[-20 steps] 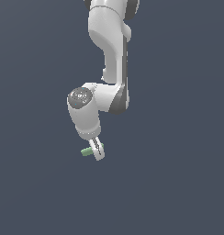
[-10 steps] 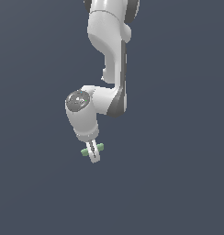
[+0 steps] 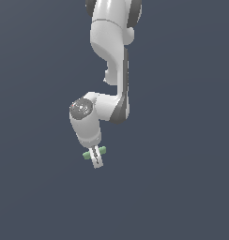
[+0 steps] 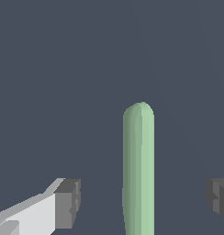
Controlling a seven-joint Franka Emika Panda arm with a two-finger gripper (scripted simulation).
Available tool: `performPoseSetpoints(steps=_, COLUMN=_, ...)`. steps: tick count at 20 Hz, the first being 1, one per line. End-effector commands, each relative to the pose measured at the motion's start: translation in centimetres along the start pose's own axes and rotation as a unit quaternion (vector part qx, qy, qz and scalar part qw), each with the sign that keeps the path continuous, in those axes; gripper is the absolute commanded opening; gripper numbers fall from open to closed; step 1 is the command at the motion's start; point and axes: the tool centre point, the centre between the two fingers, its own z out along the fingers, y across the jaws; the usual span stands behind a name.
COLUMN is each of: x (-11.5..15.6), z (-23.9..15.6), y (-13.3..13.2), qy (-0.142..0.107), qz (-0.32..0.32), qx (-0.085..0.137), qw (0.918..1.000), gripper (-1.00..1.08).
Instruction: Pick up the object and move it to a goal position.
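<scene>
You had the gripper (image 3: pixel 97 162) w/ fingers (image 4: pixel 63 204) apart, the green rod (image 4: pixel 138 170) between them, neither pad touching it.

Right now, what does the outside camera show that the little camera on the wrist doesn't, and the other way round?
Only the exterior view shows the whole white arm bending down, and both ends of the green bar poking out on either side of the gripper.

Only the wrist view shows the bar's rounded tip close up and the dark pads on either side, with visible gaps between them and the bar.

Both show the same green bar between the gripper's fingers against a plain dark grey background.
</scene>
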Motion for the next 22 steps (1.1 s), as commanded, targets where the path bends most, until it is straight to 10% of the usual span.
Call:
performPoseSetpoints(steps=1, x=0.0, z=1.4, y=0.1, qy=0.000, qz=0.001, qx=-0.001, qw=1.0000, gripper=1.00)
performPoseSetpoints(steps=8, x=0.0, z=2.7, y=0.0, qy=0.000, qz=0.001, qx=0.000, qw=1.0000, gripper=1.00)
performPoseSetpoints(steps=9, x=0.0, z=2.7, y=0.0, qy=0.000, qz=0.001, qx=0.000, qw=1.0000, gripper=-1.00)
performPoseSetpoints(steps=22, x=-0.1, z=2.5, y=0.0, qy=0.000, qz=0.001, qx=0.000, qw=1.0000, gripper=-1.00)
